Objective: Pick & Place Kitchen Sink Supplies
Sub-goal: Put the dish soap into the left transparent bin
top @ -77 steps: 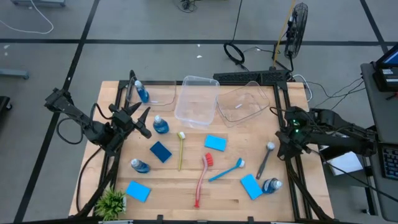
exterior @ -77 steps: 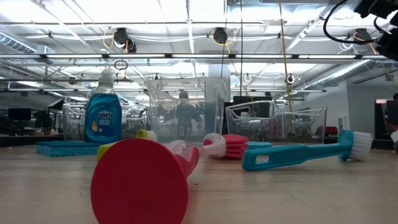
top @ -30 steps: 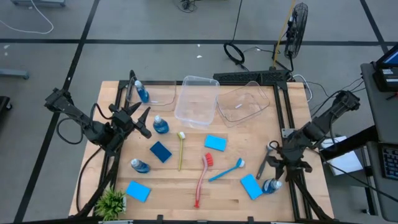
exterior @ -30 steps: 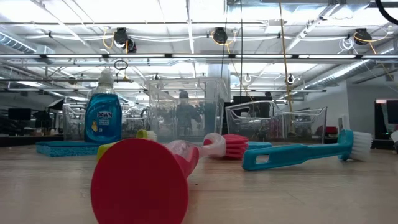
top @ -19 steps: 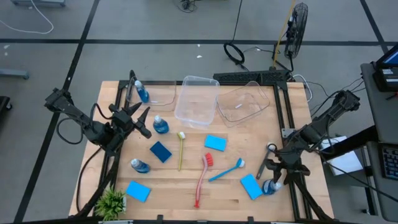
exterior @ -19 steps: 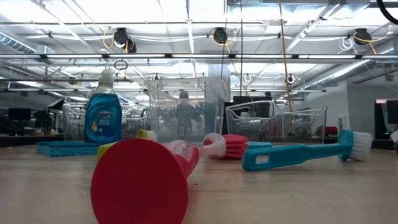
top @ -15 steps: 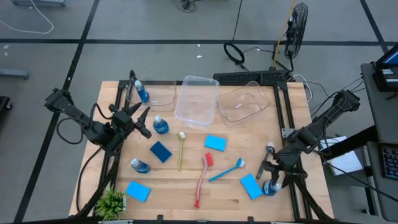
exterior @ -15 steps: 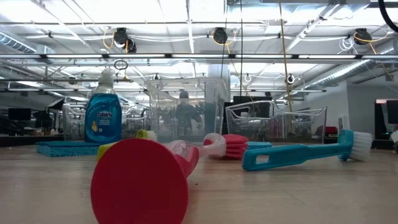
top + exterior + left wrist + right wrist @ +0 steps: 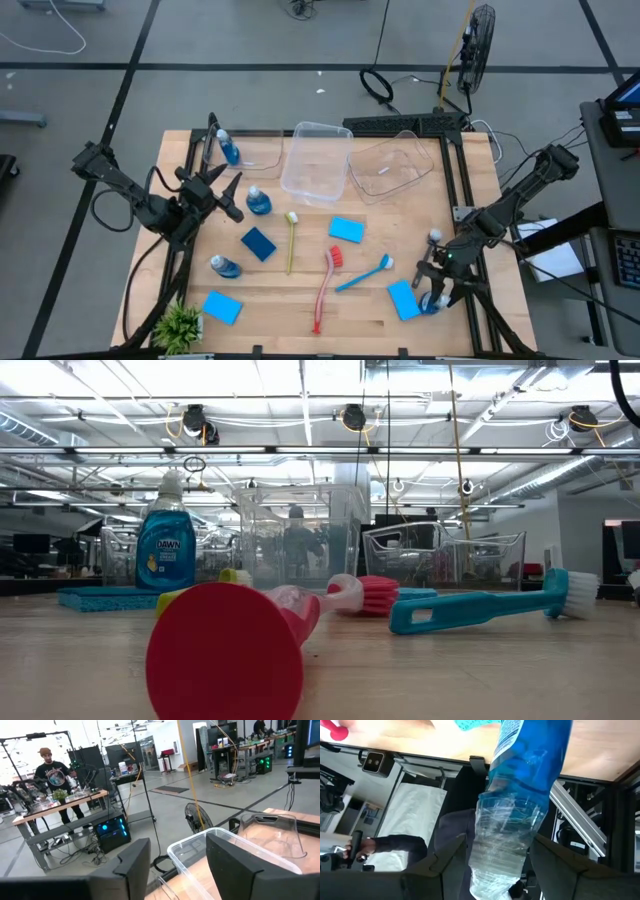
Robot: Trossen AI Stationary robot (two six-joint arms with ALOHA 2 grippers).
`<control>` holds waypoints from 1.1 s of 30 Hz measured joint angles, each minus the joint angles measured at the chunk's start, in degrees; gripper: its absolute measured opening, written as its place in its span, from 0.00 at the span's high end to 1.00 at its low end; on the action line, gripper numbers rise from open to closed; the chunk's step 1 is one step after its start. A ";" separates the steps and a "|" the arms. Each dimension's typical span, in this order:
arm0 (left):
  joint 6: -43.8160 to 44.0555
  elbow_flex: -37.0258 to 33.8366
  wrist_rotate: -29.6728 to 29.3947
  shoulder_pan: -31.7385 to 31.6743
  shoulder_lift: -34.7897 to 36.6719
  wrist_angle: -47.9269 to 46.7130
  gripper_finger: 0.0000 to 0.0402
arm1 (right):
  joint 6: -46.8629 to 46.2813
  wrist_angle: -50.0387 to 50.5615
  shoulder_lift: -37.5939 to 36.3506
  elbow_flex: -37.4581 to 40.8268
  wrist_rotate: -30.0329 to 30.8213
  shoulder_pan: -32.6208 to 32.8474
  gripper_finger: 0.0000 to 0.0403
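Bottle (image 9: 520, 795) of blue liquid, clear plastic, stands near the desk (image 9: 360, 310) corner beside a blue sponge (image 9: 402, 299). It sits between the right gripper's (image 9: 434, 291) spread fingers (image 9: 440, 870), not yet clenched on it.

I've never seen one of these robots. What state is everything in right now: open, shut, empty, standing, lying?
Right gripper: open, fingers either side of the small clear bottle of blue liquid.
Left gripper: open, empty.
Clear rectangular plastic tub: empty.
Second clear plastic tub: empty.
Red long-handled dish brush: lying flat.
Another blue-liquid bottle: standing upright, capped.
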State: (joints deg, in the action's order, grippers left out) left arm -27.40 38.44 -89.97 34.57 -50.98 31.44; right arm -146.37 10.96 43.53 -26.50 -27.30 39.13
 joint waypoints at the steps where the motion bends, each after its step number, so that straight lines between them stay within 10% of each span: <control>1: 0.05 0.00 0.00 -0.02 0.00 0.02 0.51 | 0.03 0.00 0.00 0.01 -0.20 -0.01 0.50; 33: 0.39 0.00 0.02 0.00 0.00 0.03 0.60 | 4.97 0.00 0.00 0.02 -2.83 -0.02 0.50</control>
State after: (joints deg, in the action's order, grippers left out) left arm -27.00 38.44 -89.95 34.57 -50.98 31.47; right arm -141.40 10.96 43.53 -26.48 -30.13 39.11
